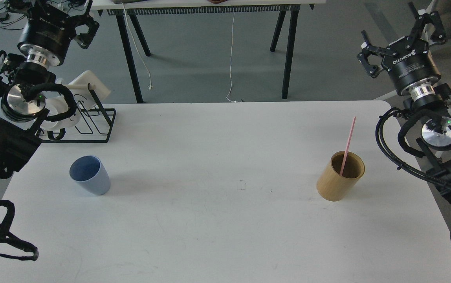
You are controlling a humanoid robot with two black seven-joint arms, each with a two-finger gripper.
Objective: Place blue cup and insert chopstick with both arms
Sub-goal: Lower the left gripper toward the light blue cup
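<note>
White table (217, 236) is filling the nearest part of the view, its bare surface running from the bottom edge up past the middle.

Going from the left, the left arm (33, 98) is rising along the left edge, and the left gripper (86, 21) is hanging high above the table's far left corner with its fingers spread apart, gripping nothing. Beneath it, a black wire rack (92, 125) is standing on the far left corner of the table, with white ware (88, 88) sitting in it, partly hidden by the arm.

Nearer and a little to the right, the blue cup (90, 175) is standing upright on the table's left side, mouth up, well apart from either gripper.

Across the table on the right side, a tan holder (340, 177) is standing upright, and the chopstick (349, 141) is leaning inside it, its upper end sticking out and tilting to the right.

Farthest right, the right arm (441, 137) is coming in along the edge, and the right gripper (396, 37) is hovering high beyond the table's far right corner, fingers wide open and empty.
</note>
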